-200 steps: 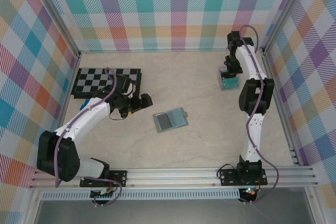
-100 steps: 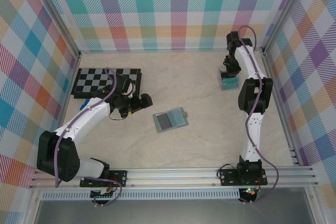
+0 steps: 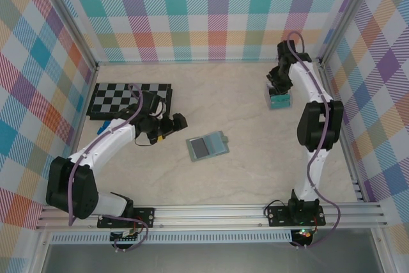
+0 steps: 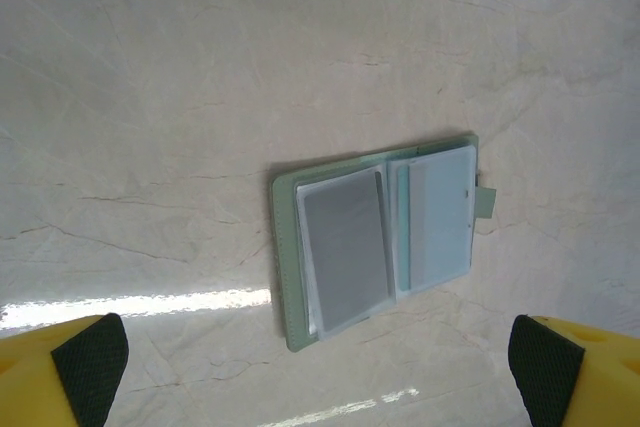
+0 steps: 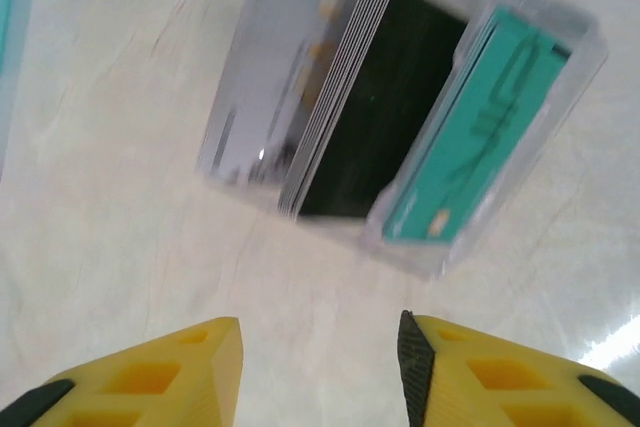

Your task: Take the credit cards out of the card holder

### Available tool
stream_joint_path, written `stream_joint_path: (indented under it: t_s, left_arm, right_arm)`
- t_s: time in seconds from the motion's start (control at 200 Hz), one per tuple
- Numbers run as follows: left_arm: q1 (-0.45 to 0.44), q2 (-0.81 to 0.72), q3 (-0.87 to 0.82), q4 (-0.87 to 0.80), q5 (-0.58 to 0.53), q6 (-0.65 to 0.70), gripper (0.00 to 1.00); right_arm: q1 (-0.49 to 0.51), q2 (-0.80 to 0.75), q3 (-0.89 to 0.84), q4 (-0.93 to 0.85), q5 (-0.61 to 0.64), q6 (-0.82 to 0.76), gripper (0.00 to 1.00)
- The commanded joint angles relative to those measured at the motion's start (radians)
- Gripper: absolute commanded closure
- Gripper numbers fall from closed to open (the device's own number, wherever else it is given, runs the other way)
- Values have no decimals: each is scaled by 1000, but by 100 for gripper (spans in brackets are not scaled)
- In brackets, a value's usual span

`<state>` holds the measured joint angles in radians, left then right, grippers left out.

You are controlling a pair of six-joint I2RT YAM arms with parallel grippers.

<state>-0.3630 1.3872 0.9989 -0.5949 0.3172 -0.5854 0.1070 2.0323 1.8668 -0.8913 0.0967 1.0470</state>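
Holding the left gripper spread wide, gripping nothing. Facing the card holder, lying flat and open on the table straight ahead of that gripper, between the lines of its two fingertips and apart from both. Showing the credit cards tucked in the inner pockets: a grey one in one half, a pale bluish one in the tab half. Hovering the right gripper partly parted and empty, with the clear box of black and teal contents lying just ahead of its fingers, untouched. Leaving the chessboard behind the left gripper.
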Motion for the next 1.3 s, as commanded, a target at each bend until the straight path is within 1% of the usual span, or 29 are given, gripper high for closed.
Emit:
stream_joint_path:
  t_s: [0.0, 0.085, 0.16, 0.22, 0.325, 0.43, 0.53, 0.605, 0.65, 0.735, 0.935, 1.075, 1.295]
  left_arm:
    - [-18, 31, -16, 40, 31, -40, 0]
    - [-35, 54, -17, 59, 33, -51, 0]
    - [-56, 78, -16, 86, 43, -64, 0]
    - [-71, 99, -22, 115, 54, -84, 3]
    - [-100, 135, -38, 178, 73, -130, 8]
    - [-129, 168, -45, 230, 82, -165, 11]
    - [-150, 200, -45, 254, 79, -188, 15]
    - [-155, 223, -45, 261, 77, -200, 19]
    - [-157, 234, -45, 264, 75, -204, 18]
    - [-157, 250, -45, 269, 72, -211, 22]
    - [-157, 278, -47, 293, 84, -225, 41]
    - [-157, 292, -48, 296, 87, -226, 50]
    - [-157, 318, -49, 296, 90, -220, 57]
  right_arm:
    - [65, -133, -143, 128, -103, -183, 48]
    - [115, -212, -261, 193, -169, -267, 43]
    - [167, -250, -329, 230, -248, -352, 39]
    - [213, -266, -369, 249, -309, -423, 37]
    - [297, -279, -426, 246, -370, -519, 36]
    - [365, -286, -511, 273, -436, -561, 35]
    - [415, -289, -585, 293, -448, -573, 35]
    - [432, -283, -624, 306, -456, -576, 35]
    - [436, -277, -642, 311, -469, -580, 35]
    - [442, -259, -657, 319, -488, -589, 38]
    - [448, -198, -632, 320, -499, -611, 49]
    - [450, -154, -601, 312, -490, -614, 51]
    - [449, -108, -569, 305, -486, -621, 55]
